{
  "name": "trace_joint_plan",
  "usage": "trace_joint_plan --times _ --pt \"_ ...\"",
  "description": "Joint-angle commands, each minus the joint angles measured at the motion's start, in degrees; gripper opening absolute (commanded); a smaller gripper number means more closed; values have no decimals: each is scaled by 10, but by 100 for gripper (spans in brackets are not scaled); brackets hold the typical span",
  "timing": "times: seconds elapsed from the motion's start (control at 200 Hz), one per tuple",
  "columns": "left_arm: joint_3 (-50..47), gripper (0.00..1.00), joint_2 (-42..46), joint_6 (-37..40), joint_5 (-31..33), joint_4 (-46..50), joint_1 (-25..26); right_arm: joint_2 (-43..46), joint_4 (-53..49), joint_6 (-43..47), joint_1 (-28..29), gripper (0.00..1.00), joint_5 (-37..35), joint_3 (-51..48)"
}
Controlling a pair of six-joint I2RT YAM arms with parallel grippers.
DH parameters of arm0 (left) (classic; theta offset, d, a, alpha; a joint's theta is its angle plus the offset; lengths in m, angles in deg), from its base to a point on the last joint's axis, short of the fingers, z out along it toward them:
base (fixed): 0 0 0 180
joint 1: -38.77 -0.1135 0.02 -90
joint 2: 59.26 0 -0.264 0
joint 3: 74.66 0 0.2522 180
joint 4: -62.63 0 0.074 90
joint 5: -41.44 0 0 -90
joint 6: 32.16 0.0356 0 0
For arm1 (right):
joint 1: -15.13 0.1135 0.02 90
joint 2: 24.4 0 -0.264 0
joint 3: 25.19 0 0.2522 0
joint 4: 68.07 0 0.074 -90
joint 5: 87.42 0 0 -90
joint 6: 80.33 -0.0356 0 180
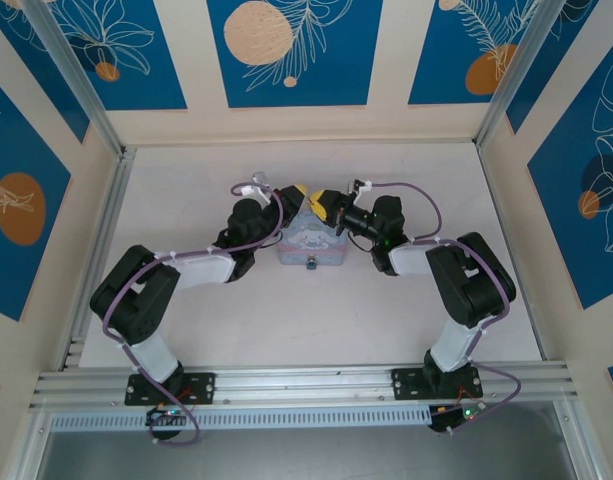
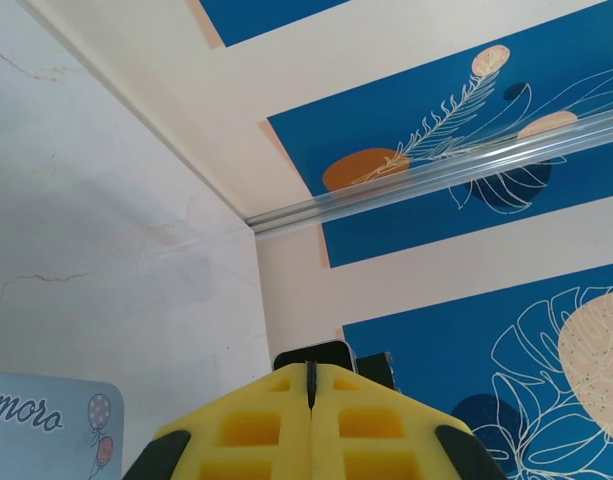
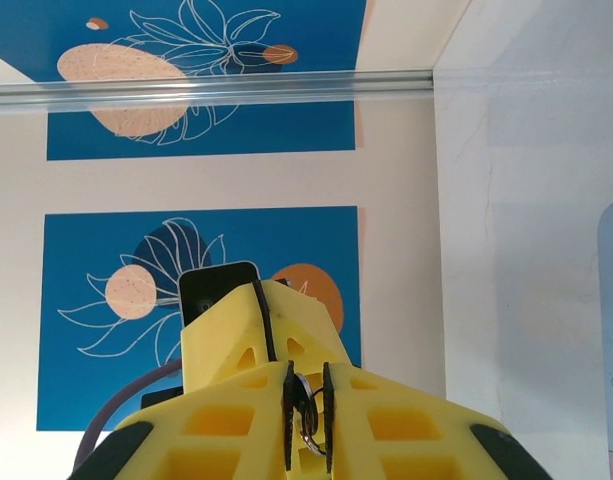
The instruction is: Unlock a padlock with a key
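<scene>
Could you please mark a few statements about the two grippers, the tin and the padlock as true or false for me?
1. The left gripper is shut with nothing between its fingers. True.
2. The right gripper is empty. False: a metal key ring sits in the narrow gap between its fingers.
3. The tin lies in the far left corner of the table. False: it sits mid-table, between the two grippers.
4. The small dark padlock is at the tin's near edge. True.
</scene>
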Motion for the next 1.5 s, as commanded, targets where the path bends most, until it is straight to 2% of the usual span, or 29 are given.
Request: trace_joint_plan --times 0.0,0.295,0.485,0.64,0.745,0.93,1.095,1.355,1.495 --pt "-3 0 -2 -7 -10 -33 11 -10 1 -2 2 17 -9 16" --pt "-3 0 -5 -9 -11 -35 11 -16 6 -4 1 0 -8 17" --pt "2 0 2 -3 -17 -17 10 -14 6 4 0 0 -3 12" --pt "5 44 45 32 -24 59 2 -1 -1 17 -7 0 -3 -14" --pt "0 63 97 72 -22 131 -5 8 -6 24 -14 0 1 -33" --pt "1 79 200 172 -20 306 -12 27 -21 40 -23 0 10 -59" --pt "12 84 244 230 -43 439 -14 70 -54 73 -23 0 27 -77" --pt "15 89 236 245 -118 508 -14 171 -196 155 -17 0 20 -104" --pt "-1 91 239 295 -147 543 -9 216 -269 177 -19 0 -3 -115"
